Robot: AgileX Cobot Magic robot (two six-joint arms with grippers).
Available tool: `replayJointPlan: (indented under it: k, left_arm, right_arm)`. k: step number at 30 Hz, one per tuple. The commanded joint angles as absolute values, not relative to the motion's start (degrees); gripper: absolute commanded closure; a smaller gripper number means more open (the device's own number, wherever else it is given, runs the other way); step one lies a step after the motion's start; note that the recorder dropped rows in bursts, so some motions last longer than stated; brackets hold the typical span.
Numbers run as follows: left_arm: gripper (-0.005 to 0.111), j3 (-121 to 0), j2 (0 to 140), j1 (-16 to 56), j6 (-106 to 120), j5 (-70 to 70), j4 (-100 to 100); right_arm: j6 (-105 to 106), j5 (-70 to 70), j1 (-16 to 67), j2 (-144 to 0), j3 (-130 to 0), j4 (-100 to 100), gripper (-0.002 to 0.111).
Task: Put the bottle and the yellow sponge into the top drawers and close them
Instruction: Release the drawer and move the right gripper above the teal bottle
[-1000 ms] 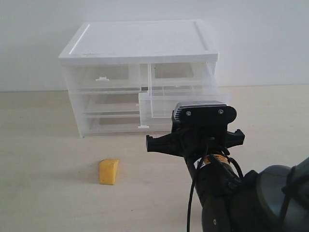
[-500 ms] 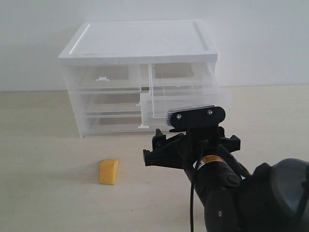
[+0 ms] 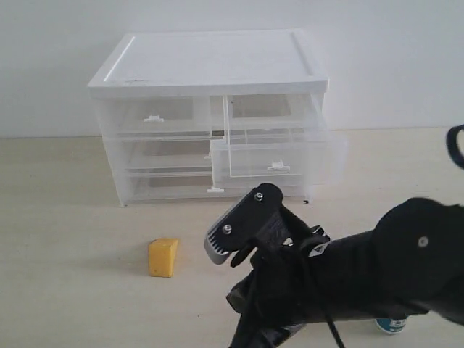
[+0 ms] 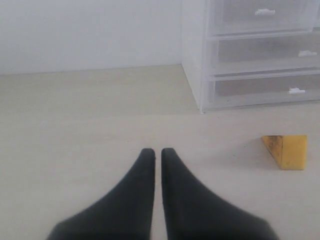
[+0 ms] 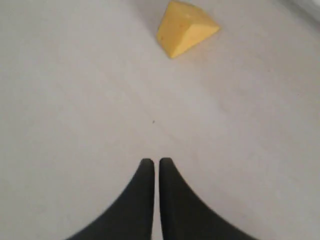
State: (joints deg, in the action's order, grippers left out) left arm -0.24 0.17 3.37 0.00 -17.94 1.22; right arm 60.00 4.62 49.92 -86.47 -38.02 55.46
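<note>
The yellow sponge (image 3: 163, 257) lies on the table in front of the cabinet's left half; it also shows as the sponge (image 4: 287, 151) and the sponge (image 5: 186, 27). Only a teal sliver of the bottle (image 3: 391, 325) peeks out under my right arm at the bottom right. The right top drawer (image 3: 278, 166) is pulled out; the left top drawer (image 3: 152, 117) is pushed in. My right gripper (image 5: 152, 161) is shut and empty, low over bare table, the sponge some way ahead of it. My left gripper (image 4: 156, 150) is shut and empty, with the sponge off to its side.
The white-topped cabinet (image 3: 210, 61) stands at the back against a white wall, with two full-width clear drawers (image 4: 299, 52) below the top ones. My right arm (image 3: 377, 268) fills the lower right of the exterior view.
My right arm has dropped from in front of the open drawer and swung low towards the left, uncovering the drawer's handle and a bit of the bottle. The sponge has not moved.
</note>
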Motion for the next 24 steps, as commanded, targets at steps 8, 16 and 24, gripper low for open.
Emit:
replayJointPlan:
  k: [8,16,24]
  left_arm:
    - [0.103,0.0,0.0,3.92,-0.41,-17.49,1.07]
    - [0.103,0.0,0.0,3.92,-0.41,-17.49,1.07]
    - [0.103,0.0,0.0,3.92,-0.41,-17.49,1.07]
  right_arm:
    - [25.1,60.62,36.56,-83.51,-52.78,3.17,0.108]
    - [22.69,59.36,34.01,-74.74,-52.51,-9.58,0.108]
    - [29.07,54.68,13.61,-76.95,-52.65,13.09,0.108]
